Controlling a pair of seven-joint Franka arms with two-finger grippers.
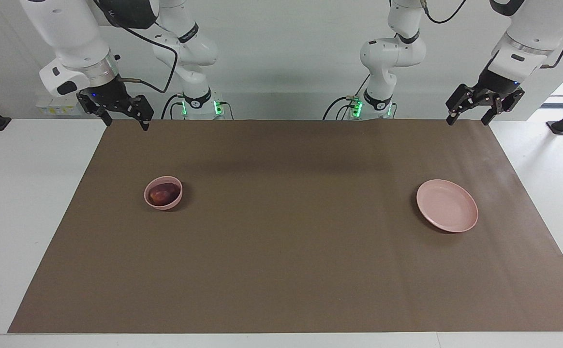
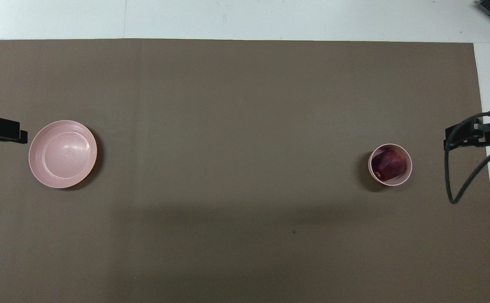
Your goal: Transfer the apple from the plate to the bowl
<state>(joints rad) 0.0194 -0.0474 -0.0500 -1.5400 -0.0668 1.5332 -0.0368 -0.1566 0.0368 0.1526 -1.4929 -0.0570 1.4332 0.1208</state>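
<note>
The dark red apple (image 1: pixel 162 193) lies inside the small deep pink bowl (image 1: pixel 152 203) toward the right arm's end of the brown mat; it also shows in the bowl in the overhead view (image 2: pixel 389 164). The flat pink plate (image 1: pixel 447 205) sits bare toward the left arm's end, also in the overhead view (image 2: pixel 62 153). My right gripper (image 1: pixel 125 121) hangs open and empty in the air over the mat's corner close to the robots. My left gripper (image 1: pixel 467 119) hangs open and empty over the mat's edge at its own end.
The brown mat (image 1: pixel 291 232) covers most of the white table (image 1: pixel 20 203). A black cable (image 2: pixel 459 176) hangs from the right arm beside the bowl. Both arm bases stand at the table's back edge.
</note>
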